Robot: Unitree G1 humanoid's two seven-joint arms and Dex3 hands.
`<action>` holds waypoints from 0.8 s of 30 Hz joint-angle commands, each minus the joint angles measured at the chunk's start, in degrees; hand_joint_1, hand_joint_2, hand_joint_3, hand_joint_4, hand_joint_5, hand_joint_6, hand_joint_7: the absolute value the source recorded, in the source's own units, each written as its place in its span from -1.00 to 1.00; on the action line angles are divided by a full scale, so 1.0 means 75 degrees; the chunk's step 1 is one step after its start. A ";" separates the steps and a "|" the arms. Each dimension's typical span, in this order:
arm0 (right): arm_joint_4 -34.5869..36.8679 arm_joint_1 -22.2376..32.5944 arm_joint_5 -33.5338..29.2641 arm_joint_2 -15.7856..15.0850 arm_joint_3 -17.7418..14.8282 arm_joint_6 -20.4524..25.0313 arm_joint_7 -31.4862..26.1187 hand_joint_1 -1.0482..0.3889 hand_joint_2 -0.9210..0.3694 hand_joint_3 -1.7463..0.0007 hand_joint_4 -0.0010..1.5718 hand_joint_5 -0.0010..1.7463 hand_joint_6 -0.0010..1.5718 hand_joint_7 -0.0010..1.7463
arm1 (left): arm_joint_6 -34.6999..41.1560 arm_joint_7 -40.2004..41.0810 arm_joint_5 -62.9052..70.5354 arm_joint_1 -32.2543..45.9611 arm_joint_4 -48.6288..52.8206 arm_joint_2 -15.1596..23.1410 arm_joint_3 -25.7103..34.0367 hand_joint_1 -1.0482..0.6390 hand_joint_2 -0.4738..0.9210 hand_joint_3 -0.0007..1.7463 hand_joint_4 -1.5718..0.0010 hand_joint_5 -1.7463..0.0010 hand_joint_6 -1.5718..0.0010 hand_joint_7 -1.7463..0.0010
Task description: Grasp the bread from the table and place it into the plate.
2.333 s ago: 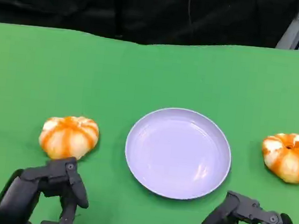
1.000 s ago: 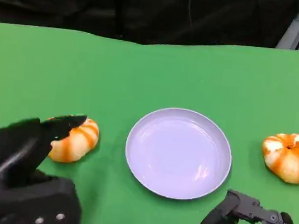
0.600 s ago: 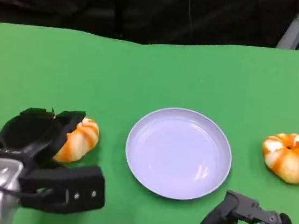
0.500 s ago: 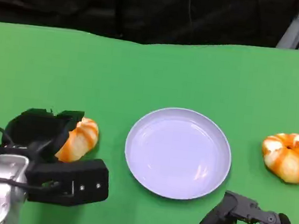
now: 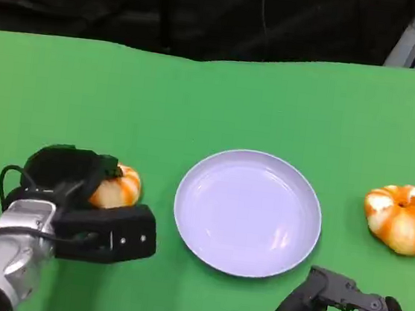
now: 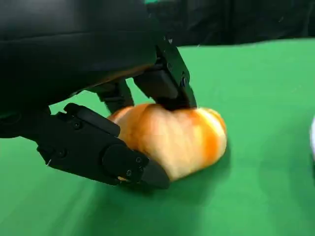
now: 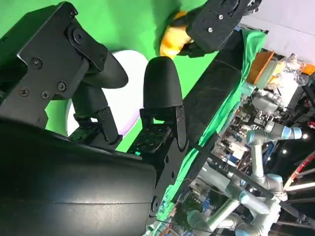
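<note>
**Left hand closing on left bread; plate holds nothing**

Left hand (image 5: 70, 177): sits over the left bread (image 5: 119, 189) on the green tabletop (image 5: 221, 104). In the left wrist view the fingers (image 6: 165, 83) come down over the top of the bread (image 6: 174, 140) and a thick lower finger (image 6: 98, 150) wraps its near side, so the loaf is between them, not yet firmly pinched. Contact on both sides is plain. The bread's underside meets the tabletop (image 6: 256, 147); no gap visible beneath it, though the picture is slightly blurred there. In the head view only the right part of this bread shows past the hand, orange with pale stripes.

Right hand (image 5: 340, 309): low at the near right edge of the tabletop, apart from everything. Fingers (image 5: 295, 307) are partly curled and separated, with nothing between them. In the right wrist view the fingers (image 7: 160, 91) stand apart, again holding nothing.

Plate (image 5: 185, 220): pale lavender, round, shallow, at the middle of the tabletop between the two loaves. Its bowl has nothing in it. The left bread lies just beside its left rim, not touching.

Second bread (image 5: 403, 217): striped orange and white, on the tabletop right of the plate, well apart from the right hand.
</note>
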 commanded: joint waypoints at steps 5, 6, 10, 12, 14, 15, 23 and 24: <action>-0.0072 0.0021 0.0059 -0.0037 -0.0048 -0.0006 -0.0042 0.53 0.10 -0.66 0.10 0.73 0.14 0.43 | -0.0629 0.0723 -0.0301 0.0486 -0.1347 0.0377 0.0248 0.07 0.51 -0.03 -0.13 -1.00 0.18 -1.00; -0.0065 0.0017 0.0049 -0.0044 -0.0054 -0.0020 -0.0046 0.53 0.10 -0.66 0.10 0.73 0.14 0.43 | -0.0636 0.0818 -0.0290 0.0549 -0.1626 0.0395 0.0302 0.06 0.43 0.11 -0.12 -1.00 0.18 -1.00; -0.0071 0.0031 0.0090 -0.0036 -0.0054 -0.0025 -0.0034 0.53 0.10 -0.66 0.10 0.72 0.14 0.43 | -0.0689 0.1119 -0.0206 0.0669 -0.2316 0.0362 0.0387 0.04 0.28 0.37 -0.11 -1.00 0.13 -0.95; -0.0102 0.0040 0.0075 -0.0029 -0.0052 0.0010 -0.0031 0.55 0.10 -0.66 0.10 0.72 0.14 0.43 | -0.0828 0.1297 -0.0165 0.0700 -0.2621 0.0311 0.0374 0.03 0.17 0.49 -0.12 -1.00 0.09 -0.94; -0.0113 0.0041 0.0047 -0.0027 -0.0046 0.0021 -0.0036 0.55 0.10 -0.66 0.10 0.72 0.14 0.43 | -0.0931 0.1446 -0.0120 0.0710 -0.2861 0.0232 0.0335 0.03 0.10 0.56 -0.14 -1.00 0.06 -0.92; -0.0106 0.0036 0.0046 -0.0029 -0.0045 0.0008 -0.0038 0.56 0.10 -0.65 0.11 0.72 0.14 0.43 | -0.0967 0.1455 -0.0119 0.0704 -0.2986 0.0168 0.0303 0.03 0.09 0.58 -0.15 -1.00 0.04 -0.89; -0.0104 0.0016 0.0075 -0.0044 -0.0048 0.0012 -0.0012 0.56 0.10 -0.65 0.11 0.72 0.14 0.43 | -0.1111 0.1195 -0.0116 0.0348 -0.3067 -0.0481 -0.0025 0.02 0.04 0.58 -0.17 -1.00 -0.01 -0.77; -0.0108 0.0021 0.0095 -0.0043 -0.0050 0.0022 -0.0003 0.57 0.10 -0.66 0.11 0.72 0.14 0.43 | -0.1127 0.1213 -0.0122 0.0252 -0.2944 -0.0626 -0.0102 0.01 0.03 0.56 -0.16 -1.00 -0.02 -0.75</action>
